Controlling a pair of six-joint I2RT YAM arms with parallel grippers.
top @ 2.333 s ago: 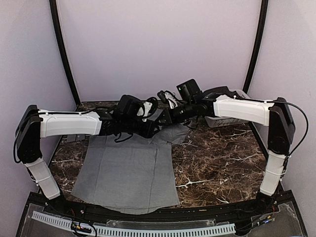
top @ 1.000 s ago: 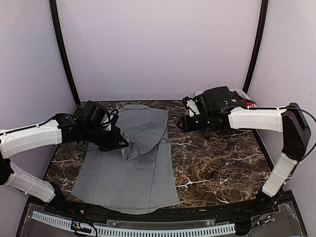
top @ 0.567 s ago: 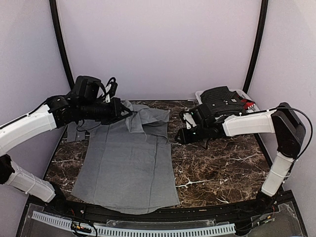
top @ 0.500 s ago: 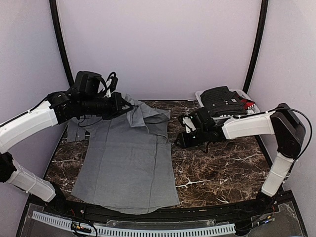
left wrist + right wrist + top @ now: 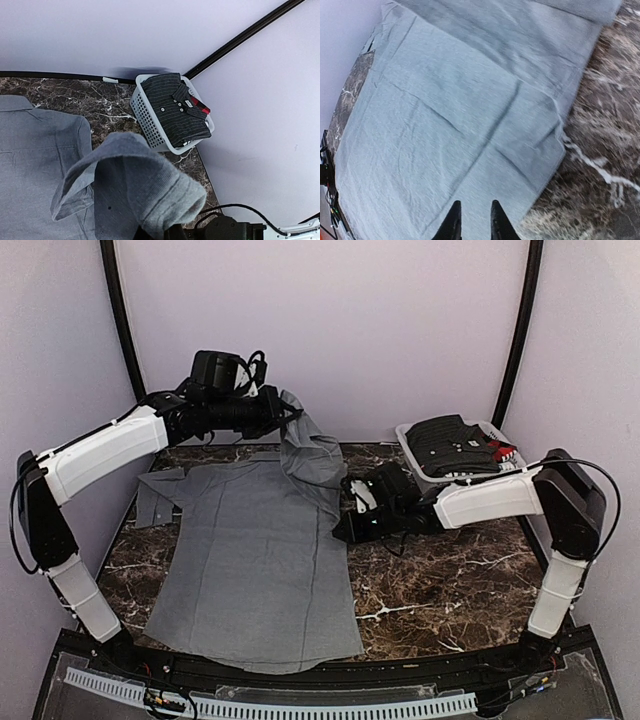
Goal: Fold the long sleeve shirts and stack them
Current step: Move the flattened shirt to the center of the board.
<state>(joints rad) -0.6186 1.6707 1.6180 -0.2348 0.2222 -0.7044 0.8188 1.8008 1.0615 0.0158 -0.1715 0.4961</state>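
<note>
A plain mid-grey long sleeve shirt (image 5: 255, 560) lies flat on the marble table, collar at the back. My left gripper (image 5: 285, 412) is shut on its right sleeve (image 5: 310, 455) and holds it high above the collar end. In the left wrist view the sleeve's cuff (image 5: 145, 185) drapes over my fingers and hides them. My right gripper (image 5: 343, 528) hovers low at the shirt's right edge. In the right wrist view it (image 5: 473, 220) is slightly open and empty above the grey cloth (image 5: 445, 110).
A white basket (image 5: 415, 455) at the back right holds a folded dark striped shirt (image 5: 450, 440); both also show in the left wrist view (image 5: 145, 112). The grey shirt's other sleeve (image 5: 155, 500) lies folded at the left. Bare marble (image 5: 450, 570) lies to the right.
My left gripper has lifted the sleeve from over the shirt up and toward the back. My right arm has come down at the shirt's right edge.
</note>
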